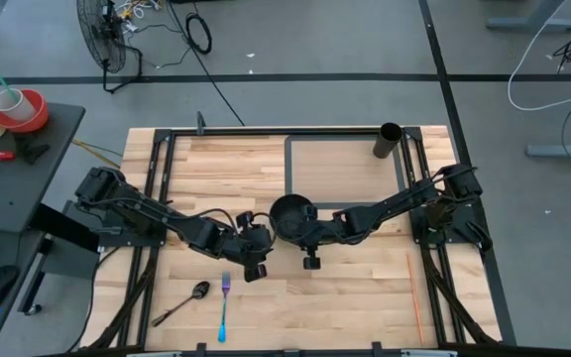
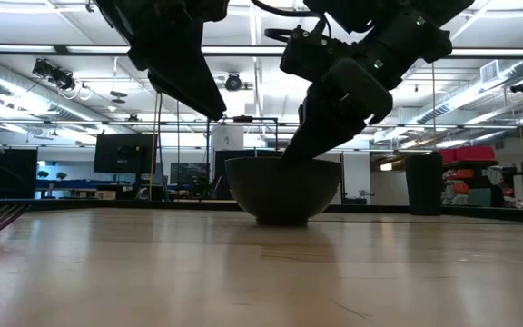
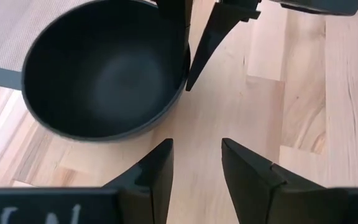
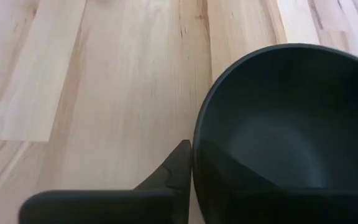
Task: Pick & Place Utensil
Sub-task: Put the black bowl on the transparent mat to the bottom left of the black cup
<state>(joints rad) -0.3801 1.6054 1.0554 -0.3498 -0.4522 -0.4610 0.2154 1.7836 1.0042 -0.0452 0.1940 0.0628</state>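
Note:
A black bowl (image 1: 290,218) (image 3: 104,68) (image 4: 291,124) stands on its base on the wooden table (image 1: 365,288), upright in the low view (image 2: 284,189). My right gripper (image 1: 302,232) (image 2: 302,145) comes down on the bowl's rim and is shut on it. My left gripper (image 3: 196,168) (image 1: 262,240) is open and hovers over bare wood just beside the bowl, touching nothing. A blue-handled fork (image 1: 224,302) and a black spoon (image 1: 181,302) lie flat near the table's near edge, left of centre. My right gripper holds the bowl by its rim (image 4: 197,149) on the side nearest the table's near edge. One finger (image 4: 173,177) is outside the wall and the other is inside the hollow. The fingers slant down from above and from the right. The bowl rests upright on the table.
A grey mat (image 1: 340,164) lies at the table's far side, and a black cup (image 1: 389,139) stands at its far right corner. An orange line (image 1: 414,293) marks the wood on the right. Open wood lies right of the bowl and along the near edge.

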